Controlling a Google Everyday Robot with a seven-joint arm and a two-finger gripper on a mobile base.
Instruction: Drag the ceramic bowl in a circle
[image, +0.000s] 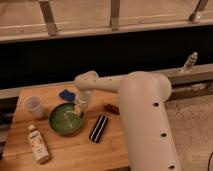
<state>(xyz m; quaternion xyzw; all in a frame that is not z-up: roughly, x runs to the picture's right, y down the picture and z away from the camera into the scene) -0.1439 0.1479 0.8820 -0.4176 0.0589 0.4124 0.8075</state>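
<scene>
The ceramic bowl (65, 120), a shallow glossy green dish with pale streaks, sits on the wooden table (65, 150) left of centre. My gripper (79, 108) points down at the bowl's right rim, its tips at or inside the rim. The white arm (140, 110) reaches in from the right and hides the table's right part. A translucent white plastic cup (33, 106) stands to the bowl's upper left, apart from it.
A black striped flat packet (98, 128) lies just right of the bowl. A white bottle (38, 145) lies at the front left. A blue item (66, 94) lies behind the bowl. A small dark brown item (112, 108) lies right of the gripper.
</scene>
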